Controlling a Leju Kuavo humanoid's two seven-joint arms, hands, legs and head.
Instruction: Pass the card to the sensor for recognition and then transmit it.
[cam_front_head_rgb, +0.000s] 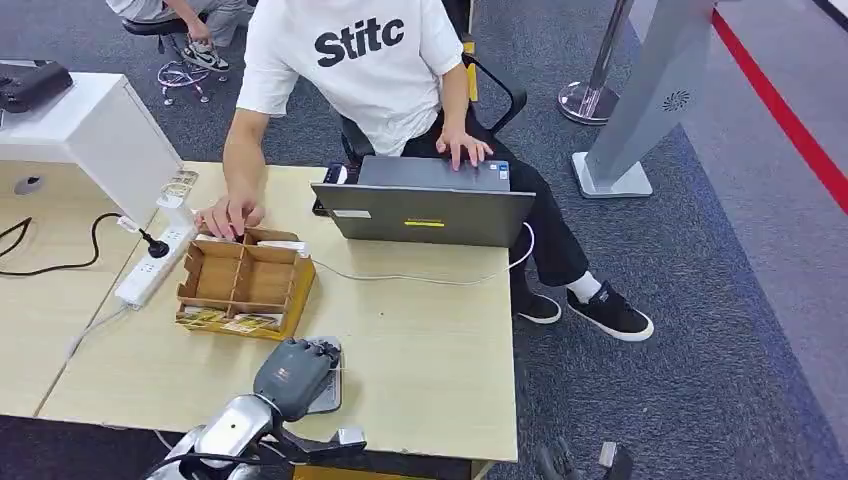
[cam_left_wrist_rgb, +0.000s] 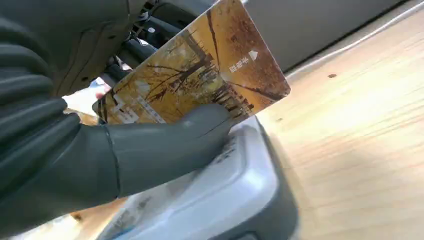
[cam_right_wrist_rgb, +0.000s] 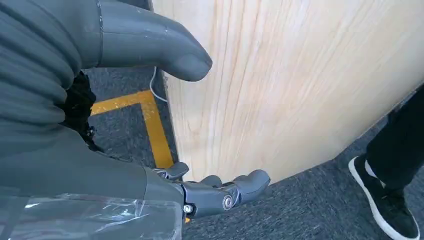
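While "Stitc" marks a shirt (cam_front_head_rgb: 358, 42), left robot hand (cam_left_wrist_rgb: 100, 150) pinches card (cam_left_wrist_rgb: 195, 75).

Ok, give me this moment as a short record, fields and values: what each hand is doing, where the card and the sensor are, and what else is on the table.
left hand: holds the card, thumb pressed on its face
card: yellow autumn-tree print, tilted, just above the sensor
sensor: grey and white reader near the table's front edge
right hand: holds nothing, fingers apart, off the table's edge above the carpet
cardboard tray: divided into compartments, beyond the sensor
person: seated opposite, one hand at the tray, one on the laptop
power strip: white, left of the tray
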